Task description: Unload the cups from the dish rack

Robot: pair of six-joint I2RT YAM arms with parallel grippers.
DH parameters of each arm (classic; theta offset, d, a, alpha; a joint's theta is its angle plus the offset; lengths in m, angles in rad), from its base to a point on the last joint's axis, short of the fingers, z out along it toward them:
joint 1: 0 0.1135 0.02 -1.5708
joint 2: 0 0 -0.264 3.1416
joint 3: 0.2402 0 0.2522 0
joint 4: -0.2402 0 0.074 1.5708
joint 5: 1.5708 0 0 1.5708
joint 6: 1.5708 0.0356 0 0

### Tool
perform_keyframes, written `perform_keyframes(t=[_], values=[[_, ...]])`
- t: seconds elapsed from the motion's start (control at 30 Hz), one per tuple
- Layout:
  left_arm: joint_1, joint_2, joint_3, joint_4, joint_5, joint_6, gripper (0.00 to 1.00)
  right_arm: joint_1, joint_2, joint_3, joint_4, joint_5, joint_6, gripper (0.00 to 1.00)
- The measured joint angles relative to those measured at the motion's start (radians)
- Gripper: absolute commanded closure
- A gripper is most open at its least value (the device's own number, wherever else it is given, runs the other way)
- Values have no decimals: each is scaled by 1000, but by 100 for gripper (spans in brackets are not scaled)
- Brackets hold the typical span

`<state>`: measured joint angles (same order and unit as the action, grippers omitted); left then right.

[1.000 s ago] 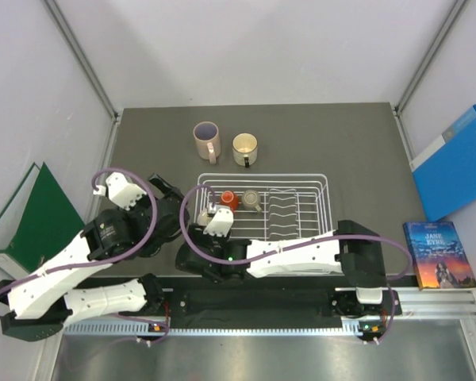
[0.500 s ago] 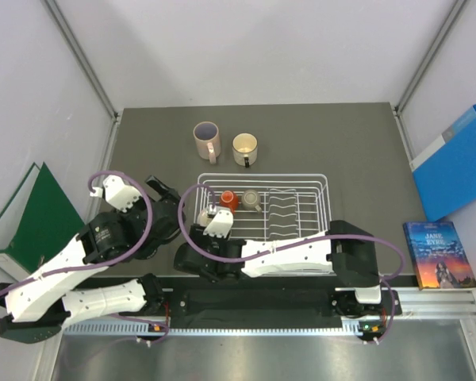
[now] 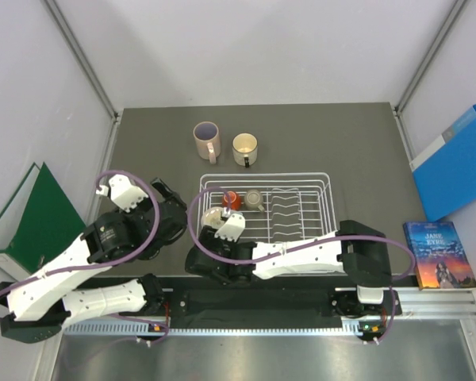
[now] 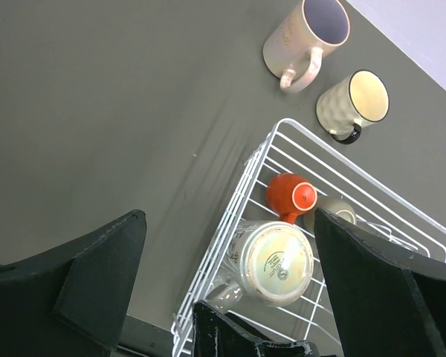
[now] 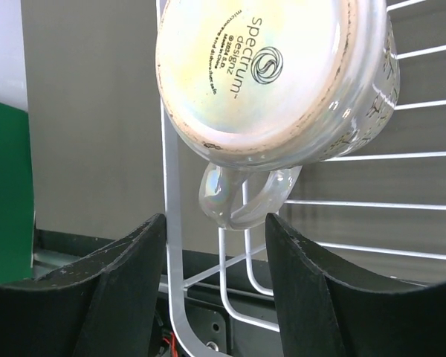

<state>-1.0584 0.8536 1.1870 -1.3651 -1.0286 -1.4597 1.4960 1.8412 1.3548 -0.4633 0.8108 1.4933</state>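
Note:
The white wire dish rack [image 3: 301, 208] holds a speckled mug [image 3: 213, 216] lying base-up in its near left corner, a small red-orange cup [image 3: 230, 198] and a small tan cup [image 3: 254, 198]. A pinkish mug with purple inside [image 3: 206, 139] and a cream mug [image 3: 245, 148] stand on the table behind the rack. My right gripper [image 5: 215, 223] is open, its fingers either side of the speckled mug's handle [image 5: 238, 201] without touching. My left gripper [image 4: 227, 219] is open and empty above the table, left of the rack and the speckled mug [image 4: 275, 260].
A green folder [image 3: 32, 214] leans at the left wall. A blue folder [image 3: 456, 163] and a book [image 3: 440, 254] lie at the right. The rack's right half has wavy plate slots [image 3: 289, 210]. The table's near edge runs just in front of the rack.
My right gripper has moved slightly right in the top view. My left arm has barely moved.

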Motion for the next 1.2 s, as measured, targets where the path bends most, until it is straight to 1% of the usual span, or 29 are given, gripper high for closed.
perform_keyframes(t=[0.3, 0.47, 0.73, 0.93, 1.07, 1.2], values=[[0, 2, -7, 13, 10, 26, 1, 7, -35, -20, 40, 44, -69, 43], [0, 1, -15, 22, 10, 31, 1, 10, -62, -20, 39, 63, -71, 43], [0, 2, -25, 30, 14, 34, 1, 8, -60, -20, 7, 56, -58, 43], [0, 2, -26, 31, 18, 37, 1, 1, -19, -18, 5, 45, -57, 44], [0, 0, -29, 30, 17, 37, 1, -5, 21, -14, 0, 36, -51, 46], [0, -5, -36, 29, 18, 37, 1, -6, 62, 6, -2, 32, -30, 54]])
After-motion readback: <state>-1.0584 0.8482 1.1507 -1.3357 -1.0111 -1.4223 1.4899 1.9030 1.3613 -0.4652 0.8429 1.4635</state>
